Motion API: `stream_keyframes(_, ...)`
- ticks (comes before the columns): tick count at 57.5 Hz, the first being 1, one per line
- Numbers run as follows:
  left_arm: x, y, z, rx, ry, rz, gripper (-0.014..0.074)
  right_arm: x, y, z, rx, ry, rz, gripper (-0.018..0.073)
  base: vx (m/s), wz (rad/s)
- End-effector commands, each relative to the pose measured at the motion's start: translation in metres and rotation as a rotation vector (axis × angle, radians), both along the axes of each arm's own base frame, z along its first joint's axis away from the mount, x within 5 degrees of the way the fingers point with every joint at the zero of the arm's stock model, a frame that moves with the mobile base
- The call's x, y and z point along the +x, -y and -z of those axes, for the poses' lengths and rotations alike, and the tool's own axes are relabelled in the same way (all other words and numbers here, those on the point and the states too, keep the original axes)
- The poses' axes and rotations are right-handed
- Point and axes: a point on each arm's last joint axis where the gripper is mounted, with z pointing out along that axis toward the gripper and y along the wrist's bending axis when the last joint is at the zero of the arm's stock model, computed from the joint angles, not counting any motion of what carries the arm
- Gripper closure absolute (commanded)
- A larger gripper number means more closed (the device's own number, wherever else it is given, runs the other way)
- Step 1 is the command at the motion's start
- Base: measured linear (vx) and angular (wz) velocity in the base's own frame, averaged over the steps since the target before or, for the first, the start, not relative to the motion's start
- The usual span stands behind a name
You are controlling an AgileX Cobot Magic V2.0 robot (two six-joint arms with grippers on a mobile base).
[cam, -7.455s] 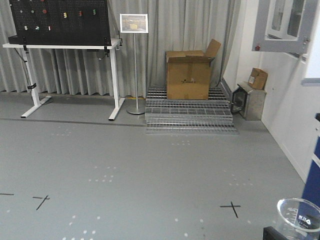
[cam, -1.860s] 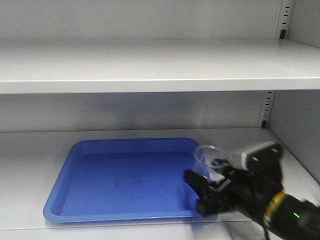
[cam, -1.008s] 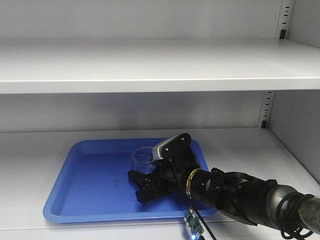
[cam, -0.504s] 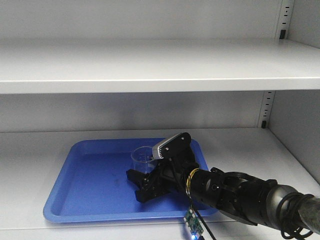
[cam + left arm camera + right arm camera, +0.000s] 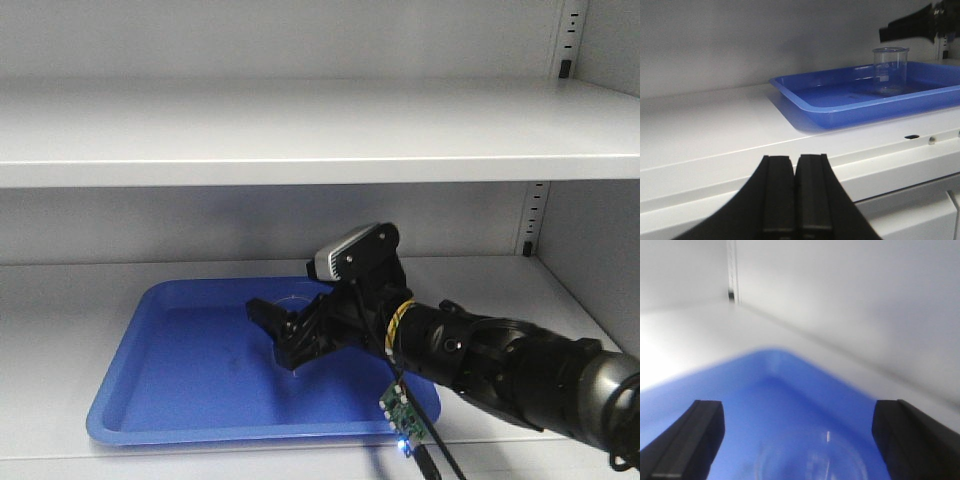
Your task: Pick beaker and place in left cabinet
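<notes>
Right pincer (image 5: 283, 333) gapes wide above the beaker (image 5: 889, 70), blurred and cut off below; left pincer (image 5: 796, 195) closed.

Even, soft indoor light with faint shadows; the right wrist view is blurred, with bright glare at its left.

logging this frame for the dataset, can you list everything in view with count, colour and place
beaker: one, clear glass, upright in the tray, free of both end effectors
tray: one, blue, on the lower shelf
left cabinet: one, pale grey, upper and lower shelves in view, slotted strip on the back wall at right
circuit board: one, green with a lit blue light, hanging under the right arm
right end effector: one, black, open, raised just above the beaker over the tray
left end effector: one, black, shut and holding nothing, low in front of the lower shelf
</notes>
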Motion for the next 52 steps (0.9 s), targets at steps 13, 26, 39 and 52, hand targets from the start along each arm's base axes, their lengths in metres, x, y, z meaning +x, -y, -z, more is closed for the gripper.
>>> stream_keyframes(13, -0.001, 0.000, -0.003, -0.034, 0.082, 0.002, 0.0595, -0.021, 0.016, -0.064, 0.174, -0.005, 0.055, 0.0139, 0.00, 0.00)
stream_keyframes(26, -0.001, 0.000, -0.003, -0.034, 0.082, 0.002, 0.0595, -0.052, 0.046, -0.053, 0.070, -0.132, 0.220, 0.0574, 0.00, 0.00)
stream_keyframes(39, -0.001, 0.000, -0.003, -0.034, 0.082, 0.002, 0.0595, -0.103, 0.075, -0.037, -0.004, -0.166, 0.263, 0.0568, 0.00, 0.00)
stream_keyframes(52, -0.001, 0.000, -0.003, -0.034, 0.082, 0.002, 0.0595, -0.139, 0.093, -0.025, -0.016, -0.177, 0.267, 0.0568, 0.00, 0.00)
